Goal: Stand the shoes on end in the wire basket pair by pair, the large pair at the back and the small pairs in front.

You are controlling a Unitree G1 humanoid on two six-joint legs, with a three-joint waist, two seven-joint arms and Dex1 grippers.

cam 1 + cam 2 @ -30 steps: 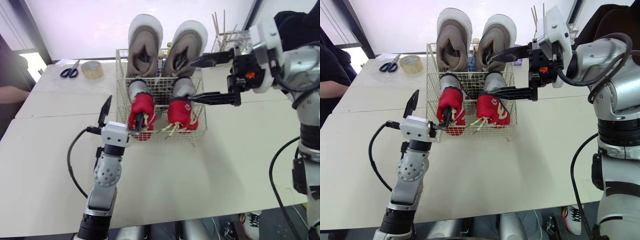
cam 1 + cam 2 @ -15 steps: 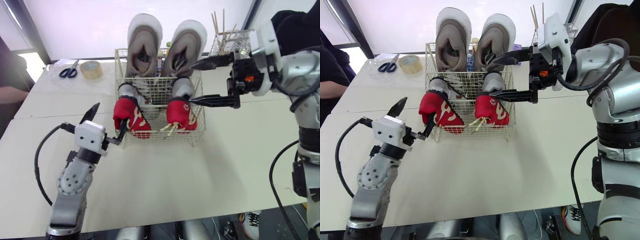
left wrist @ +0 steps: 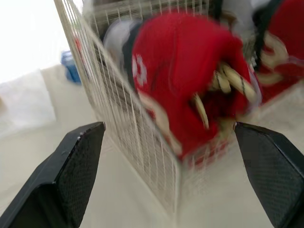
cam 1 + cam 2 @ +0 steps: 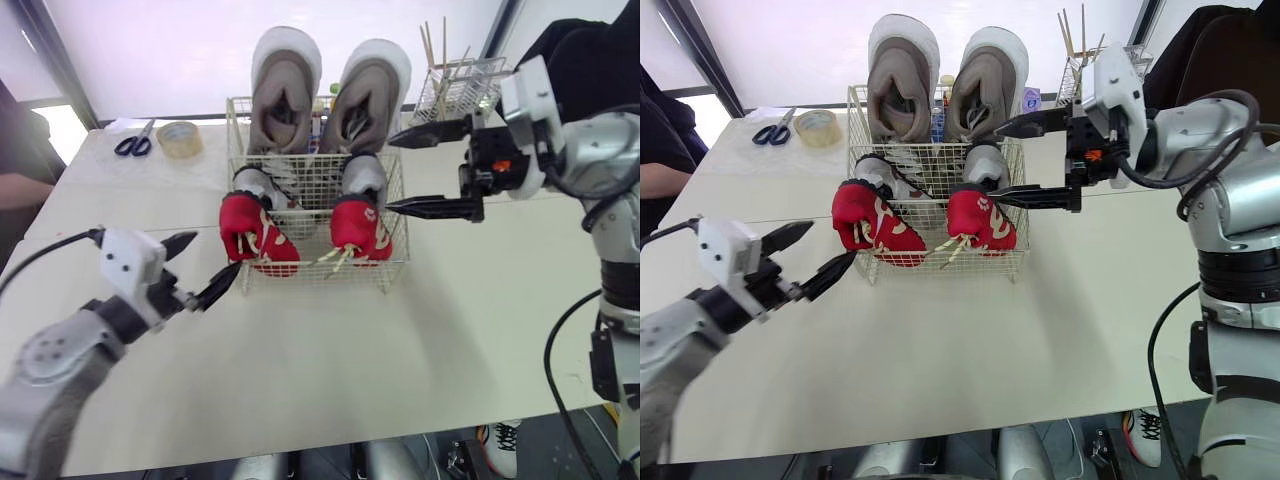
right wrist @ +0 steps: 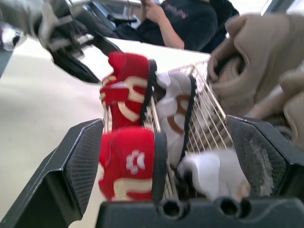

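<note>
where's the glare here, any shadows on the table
Left eye view: the window behind the beige shoes is blown out white, backlighting them; a soft shadow lies on the table in front of the wire basket. Left wrist view: the same white glare past the basket's corner.

Workroom: white tables [image 4: 420, 330], tape roll [image 4: 183, 139], scissors [image 4: 133, 145]
</note>
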